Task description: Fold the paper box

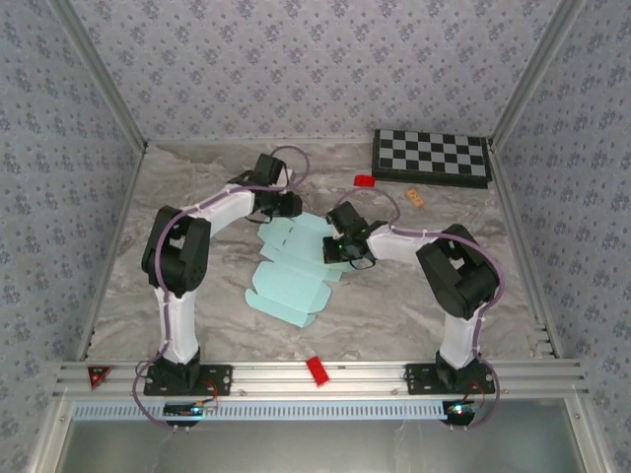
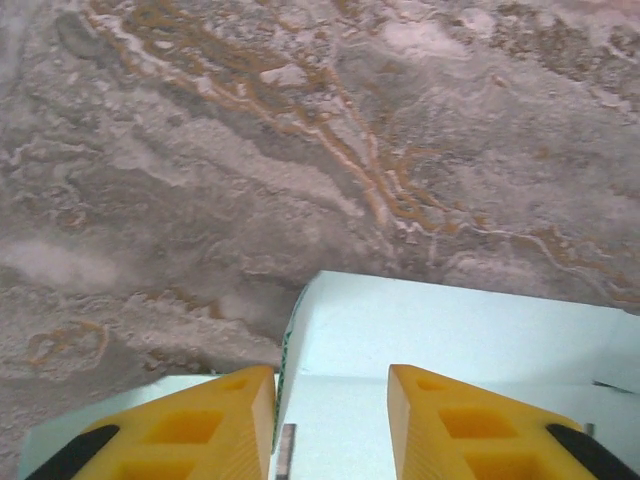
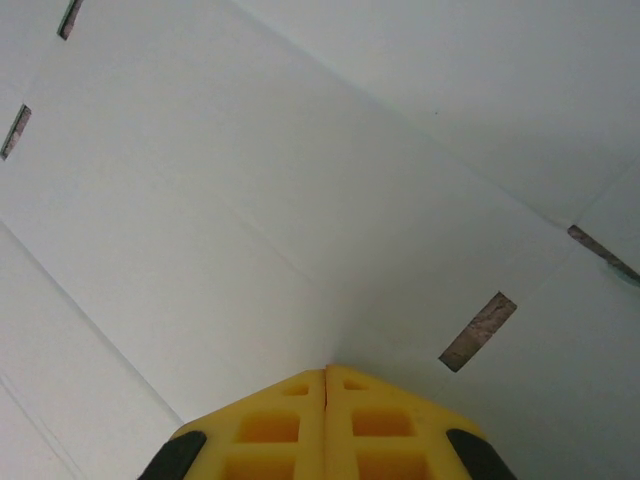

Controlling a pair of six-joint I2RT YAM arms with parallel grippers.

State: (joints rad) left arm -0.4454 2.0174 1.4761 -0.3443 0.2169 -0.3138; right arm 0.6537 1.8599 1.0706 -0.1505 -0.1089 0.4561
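Observation:
The paper box (image 1: 291, 281) lies as a flat pale-blue die-cut sheet in the middle of the marble table. My left gripper (image 1: 288, 207) is at the sheet's far edge. In the left wrist view its yellow fingers (image 2: 225, 420) stand apart over the paper box (image 2: 450, 320), and a raised flap edge runs up beside the left finger. My right gripper (image 1: 338, 251) is over the sheet's right part. In the right wrist view the right gripper (image 3: 326, 372) is shut with nothing between its fingers, its tips against the paper box (image 3: 300, 170) near a slot (image 3: 478, 331).
A black-and-white checkerboard (image 1: 431, 156) lies at the back right. A small red piece (image 1: 364, 180) and a small tan piece (image 1: 415, 199) lie near it. Another red piece (image 1: 316, 371) sits on the front rail. Patterned walls close in the table.

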